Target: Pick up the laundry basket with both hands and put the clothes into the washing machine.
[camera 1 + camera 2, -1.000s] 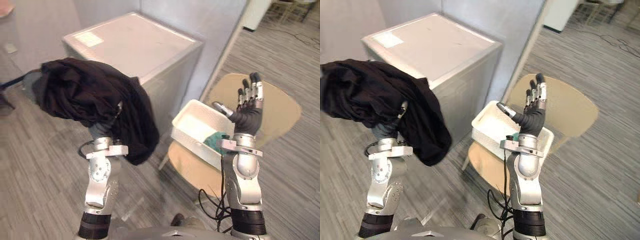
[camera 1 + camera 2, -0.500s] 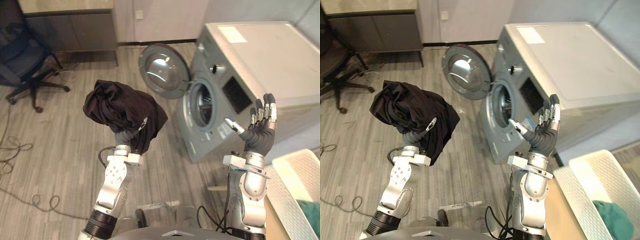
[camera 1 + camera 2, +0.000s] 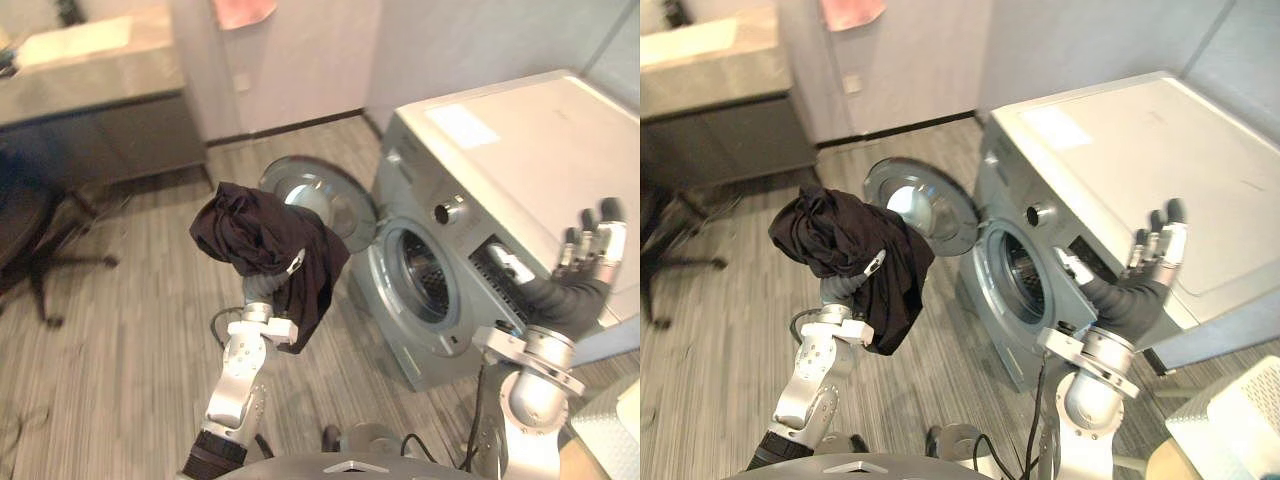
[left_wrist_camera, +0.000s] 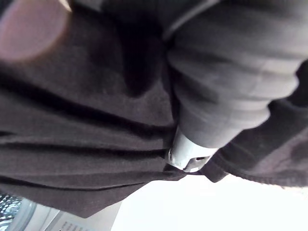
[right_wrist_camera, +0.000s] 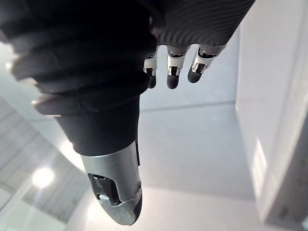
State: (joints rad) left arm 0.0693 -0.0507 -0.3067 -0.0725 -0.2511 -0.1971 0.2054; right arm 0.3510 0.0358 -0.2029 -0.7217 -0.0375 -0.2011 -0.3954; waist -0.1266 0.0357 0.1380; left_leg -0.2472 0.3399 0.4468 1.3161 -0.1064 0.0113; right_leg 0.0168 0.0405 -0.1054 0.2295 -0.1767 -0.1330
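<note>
Black garment: bunched over my raised left hand; it grips the cloth. It hangs just beside the washing machine's open round door.
Right hand: raised before the machine, spread straight, empty.
White laundry basket: one corner at my lower right.

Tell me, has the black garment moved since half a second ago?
Yes. The black garment now overlaps the open door, having hung lower left of it: it moved toward the door, though the camera shifted too.
</note>
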